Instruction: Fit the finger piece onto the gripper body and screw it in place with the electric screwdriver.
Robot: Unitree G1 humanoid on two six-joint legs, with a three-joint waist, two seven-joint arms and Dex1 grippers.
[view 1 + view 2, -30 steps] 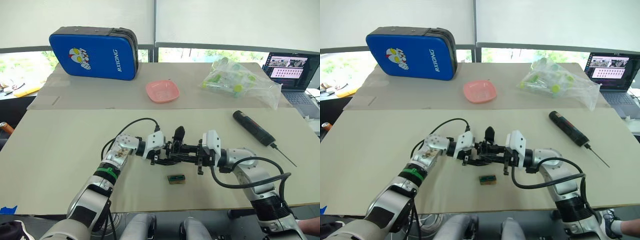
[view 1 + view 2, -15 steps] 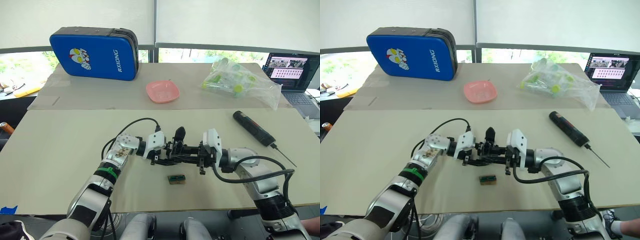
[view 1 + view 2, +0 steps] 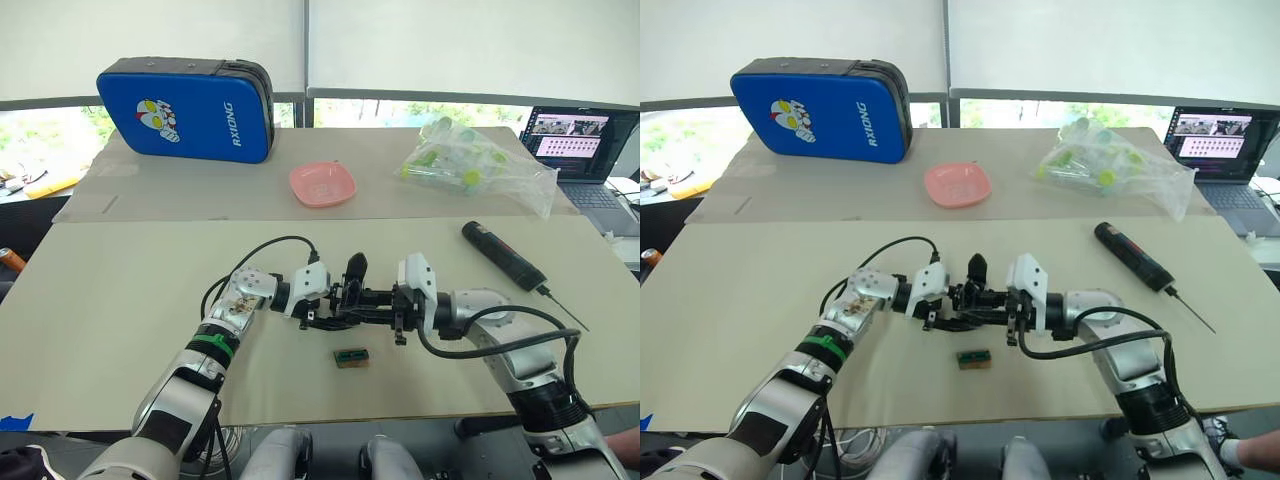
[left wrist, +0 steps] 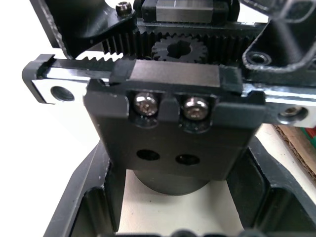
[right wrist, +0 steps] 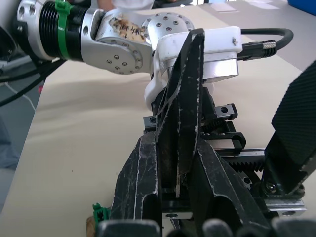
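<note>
We see both grippers meet at mid-counter [image 3: 120, 290]. The left gripper [image 3: 322, 300] has its jaws clenched on the gripper body [image 3: 352, 296], held just above the counter. The right gripper [image 3: 383, 303] has its jaws pinched on the finger piece [image 5: 181, 123], pressed against that body. The electric screwdriver [image 3: 505, 257] lies well apart, toward the right

Blue case [image 3: 187, 108]; pink dish [image 3: 323, 184]; black screwdriver [image 3: 503, 256].
</note>
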